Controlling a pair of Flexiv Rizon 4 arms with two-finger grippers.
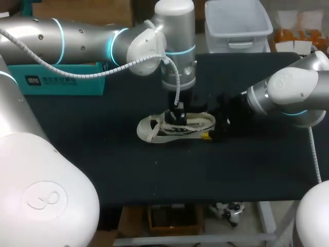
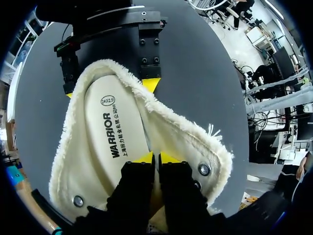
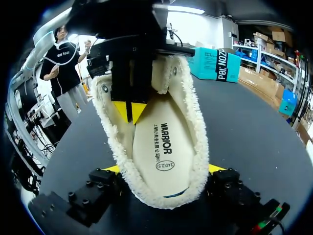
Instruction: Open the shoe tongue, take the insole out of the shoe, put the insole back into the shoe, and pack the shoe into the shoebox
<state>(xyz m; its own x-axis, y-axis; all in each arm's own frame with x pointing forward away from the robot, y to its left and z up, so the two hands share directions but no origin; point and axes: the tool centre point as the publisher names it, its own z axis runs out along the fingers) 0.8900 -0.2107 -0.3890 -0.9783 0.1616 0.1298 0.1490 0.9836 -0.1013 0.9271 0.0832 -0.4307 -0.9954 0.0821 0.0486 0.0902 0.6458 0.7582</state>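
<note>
Opening stage. The right gripper (image 3: 164, 169) has its fingers clamping the heel of the cream fleece-lined shoe (image 1: 175, 127) on the dark desk (image 1: 154, 175). The left gripper (image 2: 157, 157) has its fingers nearly shut, down on the insole. The printed insole (image 2: 110, 132) lies inside the shoe. Next: re-grip the insole's edge.

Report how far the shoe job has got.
Done: the shoe sits with its mouth spread wide open. In hand: the right gripper clamps the heel while the left gripper, fingers shut, is down on the insole, which lies inside the shoe. Left: pulling it out, refitting it, packing the shoe into the teal box.
</note>
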